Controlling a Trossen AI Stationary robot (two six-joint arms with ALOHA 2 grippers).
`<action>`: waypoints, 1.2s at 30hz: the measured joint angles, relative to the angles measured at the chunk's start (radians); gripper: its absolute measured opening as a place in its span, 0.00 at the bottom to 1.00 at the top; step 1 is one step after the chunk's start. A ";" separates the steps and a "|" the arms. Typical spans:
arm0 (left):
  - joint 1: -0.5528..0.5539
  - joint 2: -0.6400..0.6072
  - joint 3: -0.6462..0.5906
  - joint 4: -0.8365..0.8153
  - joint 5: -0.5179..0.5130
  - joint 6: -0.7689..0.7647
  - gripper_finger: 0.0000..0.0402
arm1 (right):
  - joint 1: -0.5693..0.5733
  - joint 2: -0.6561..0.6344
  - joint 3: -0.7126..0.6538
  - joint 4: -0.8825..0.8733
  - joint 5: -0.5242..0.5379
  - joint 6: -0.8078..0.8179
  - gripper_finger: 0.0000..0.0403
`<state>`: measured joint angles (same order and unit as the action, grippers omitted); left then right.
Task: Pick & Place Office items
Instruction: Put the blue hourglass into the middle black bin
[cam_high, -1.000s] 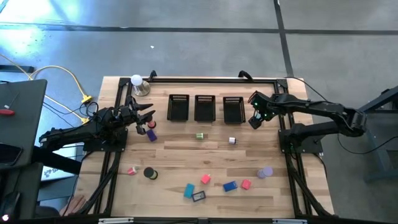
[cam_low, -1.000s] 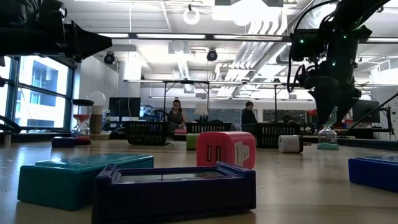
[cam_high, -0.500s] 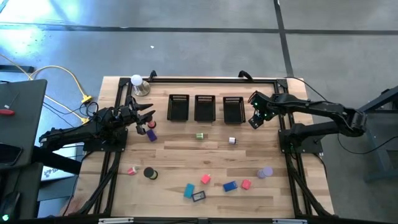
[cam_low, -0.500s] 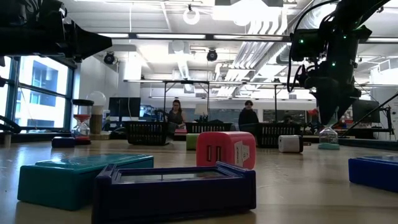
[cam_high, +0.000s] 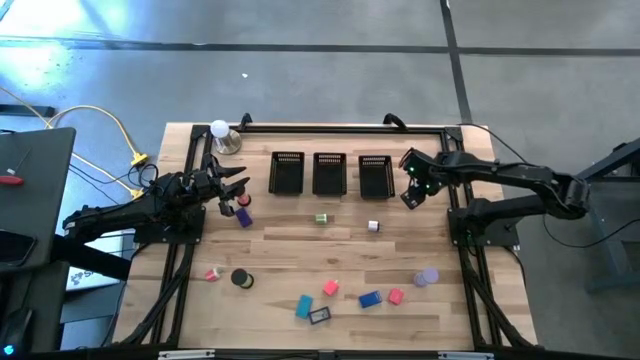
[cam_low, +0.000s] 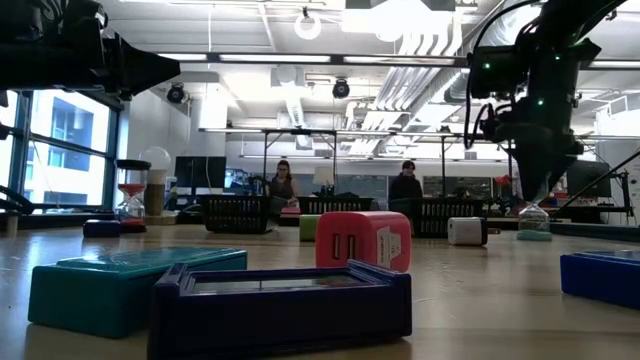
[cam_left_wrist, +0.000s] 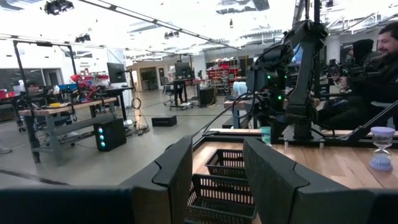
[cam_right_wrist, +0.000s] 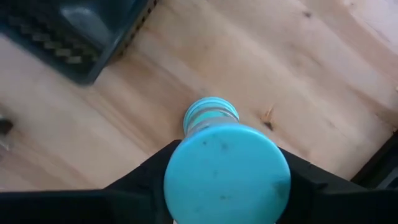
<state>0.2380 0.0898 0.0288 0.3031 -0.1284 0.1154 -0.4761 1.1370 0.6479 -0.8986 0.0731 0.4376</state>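
Right gripper closed on a teal hourglass beside the mesh bins

The right gripper sits at about 2 o'clock on the worktop, just right of the rightmost of three black mesh bins, its fingers clamped on a teal-capped hourglass standing on the wood. The left gripper, at 10 o'clock, holds nothing. Small pink, blue, teal and purple blocks and a black roll lie scattered from 5 to 7 o'clock.
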 joint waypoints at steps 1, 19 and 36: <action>0.000 0.000 0.000 0.000 0.000 0.000 0.34 | 0.006 0.000 0.000 -0.007 -0.002 0.001 0.46; 0.000 0.000 0.000 0.001 0.002 -0.003 0.34 | 0.176 -0.094 0.000 -0.032 -0.096 0.088 0.44; -0.001 0.285 0.000 0.392 0.236 0.173 0.35 | 0.368 -0.135 0.000 0.398 -0.177 0.116 0.44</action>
<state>0.2375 0.3753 0.0288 0.6952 0.1075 0.2883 -0.1080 1.0023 0.6479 -0.5001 -0.1043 0.5533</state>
